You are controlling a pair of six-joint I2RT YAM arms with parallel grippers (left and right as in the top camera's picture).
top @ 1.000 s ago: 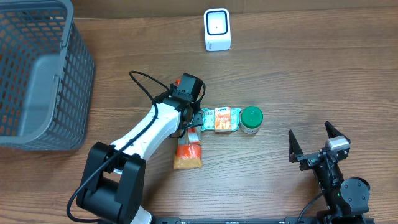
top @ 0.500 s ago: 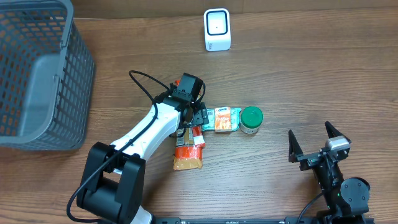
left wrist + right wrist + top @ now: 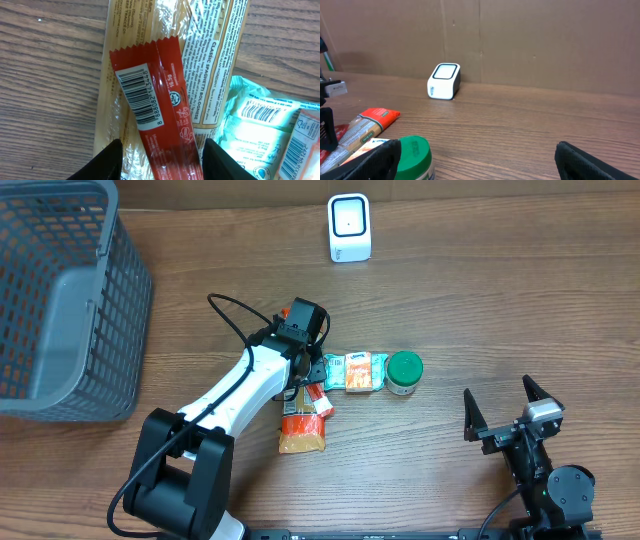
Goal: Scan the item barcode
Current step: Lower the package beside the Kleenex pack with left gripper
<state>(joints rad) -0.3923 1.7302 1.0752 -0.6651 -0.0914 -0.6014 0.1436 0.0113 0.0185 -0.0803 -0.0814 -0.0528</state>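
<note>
L claw (image 3: pixel 162 146) hangs low over the mid of the table (image 3: pixel 480 300), tips down, jaws part-open, not pinching anything. Red sachet (image 3: pixel 152 100) lies flat right under it, lengthwise btwn the two fingers (image 3: pixel 107 162). Its middle sits in the gap and the zig-zag end sticks out past the tips. A bit of clear wrap shows btwn the sachet and one finger; the other finger is just beside its edge. Barcode (image 3: pixel 140 95) faces up on a white label, out ahead of the claw. Sachet rests on a spaghetti pack (image 3: pixel 302 430) that points toward the near edge. Teal pack (image 3: pixel 355 372) lies just to the R, w/ green-lid jar (image 3: pixel 404 372) beside it. Scanner (image 3: pixel 349 227), a white box, stands by the far edge, well apart from the sachet. Basket (image 3: pixel 60 300) fills the far L corner. R claw (image 3: pixel 497 392) is by the near R corner, jaws wide, nothing in them.
</note>
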